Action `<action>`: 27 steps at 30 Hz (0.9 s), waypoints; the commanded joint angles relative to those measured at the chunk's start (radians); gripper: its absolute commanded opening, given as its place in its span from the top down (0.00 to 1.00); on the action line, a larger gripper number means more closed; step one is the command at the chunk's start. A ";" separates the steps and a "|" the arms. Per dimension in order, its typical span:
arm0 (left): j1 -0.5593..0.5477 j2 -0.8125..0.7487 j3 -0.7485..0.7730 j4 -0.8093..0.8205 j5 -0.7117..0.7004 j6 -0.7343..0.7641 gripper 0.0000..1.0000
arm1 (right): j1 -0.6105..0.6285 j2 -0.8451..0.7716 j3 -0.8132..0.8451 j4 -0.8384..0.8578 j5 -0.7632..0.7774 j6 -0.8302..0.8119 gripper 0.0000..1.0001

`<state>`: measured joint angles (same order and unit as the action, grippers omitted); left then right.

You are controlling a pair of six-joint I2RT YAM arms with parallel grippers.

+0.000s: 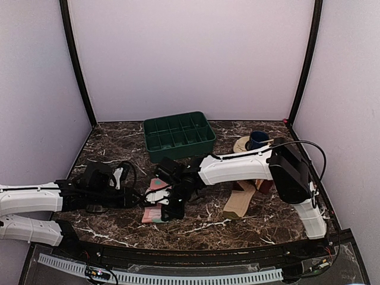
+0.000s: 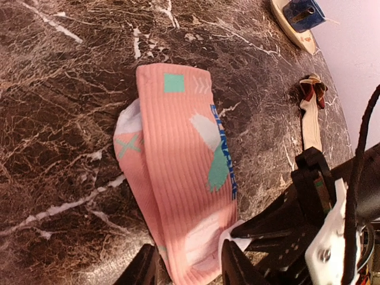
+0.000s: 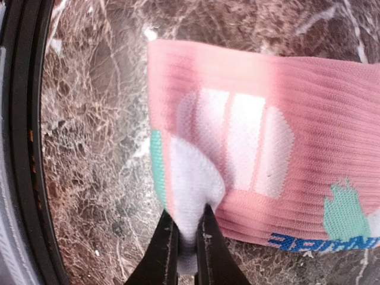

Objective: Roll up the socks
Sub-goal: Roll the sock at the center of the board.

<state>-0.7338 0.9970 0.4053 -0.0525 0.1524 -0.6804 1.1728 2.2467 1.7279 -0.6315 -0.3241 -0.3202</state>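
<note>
The pink sock (image 1: 155,205) with teal and white patches lies folded on the marble table, left of centre. In the left wrist view the pink sock (image 2: 184,154) runs down between the jaws of my left gripper (image 2: 190,267), which are partly open above its near end. My right gripper (image 3: 187,237) is shut on a white corner of the pink sock (image 3: 267,119) and has lifted it a little. In the top view the left gripper (image 1: 142,199) and right gripper (image 1: 172,208) meet at this sock. The tan sock (image 1: 239,202) with a maroon end lies flat to the right, also in the left wrist view (image 2: 310,119).
A green compartment tray (image 1: 178,135) stands at the back centre. A blue cup (image 1: 257,139) sits on a cream plate (image 1: 242,144) at the back right. The right arm stretches across the table's middle above the tan sock. Walls enclose three sides.
</note>
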 commanded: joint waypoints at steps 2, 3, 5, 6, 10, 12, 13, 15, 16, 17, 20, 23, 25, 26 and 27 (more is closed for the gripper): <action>-0.004 -0.056 -0.074 0.048 -0.021 -0.036 0.61 | -0.068 0.051 0.027 -0.077 -0.179 0.118 1.00; -0.004 -0.067 -0.082 0.054 -0.021 -0.036 0.62 | -0.078 0.056 0.027 -0.077 -0.205 0.130 1.00; -0.006 -0.090 -0.097 0.067 -0.015 -0.034 0.62 | -0.093 0.065 0.030 -0.076 -0.249 0.151 1.00; -0.006 -0.101 -0.105 0.072 -0.012 -0.032 0.62 | -0.101 0.072 0.034 -0.077 -0.275 0.160 1.00; -0.011 -0.133 -0.126 0.102 0.009 -0.010 0.63 | -0.130 0.102 0.065 -0.091 -0.376 0.206 1.00; -0.023 -0.141 -0.126 0.114 0.019 0.013 0.63 | -0.145 0.116 0.072 -0.088 -0.433 0.240 1.00; -0.033 -0.144 -0.125 0.120 0.023 0.028 0.63 | -0.153 0.123 0.076 -0.089 -0.461 0.253 1.00; -0.054 -0.141 -0.118 0.131 0.028 0.055 0.63 | -0.166 0.132 0.076 -0.086 -0.500 0.286 1.00; -0.068 -0.135 -0.114 0.138 0.028 0.070 0.63 | -0.172 0.134 0.069 -0.076 -0.516 0.302 1.00; -0.083 -0.128 -0.107 0.143 0.027 0.084 0.63 | -0.177 0.133 0.059 -0.066 -0.526 0.322 1.00; -0.139 -0.091 -0.084 0.154 0.019 0.133 0.64 | -0.189 0.113 0.007 -0.011 -0.548 0.381 1.00; -0.165 -0.026 -0.054 0.158 0.034 0.177 0.66 | -0.193 0.086 -0.048 0.043 -0.550 0.436 1.00; -0.180 0.020 -0.033 0.157 0.038 0.199 0.66 | -0.193 0.076 -0.067 0.062 -0.552 0.458 1.00; -0.188 0.038 -0.019 0.159 0.036 0.209 0.66 | -0.193 0.076 -0.070 0.065 -0.555 0.461 1.00; -0.197 0.054 -0.013 0.160 0.030 0.219 0.66 | -0.193 0.077 -0.072 0.069 -0.560 0.466 1.00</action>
<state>-0.9058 1.0012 0.3431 0.0814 0.1787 -0.5377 0.9806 2.3425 1.6947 -0.5770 -0.8890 0.0769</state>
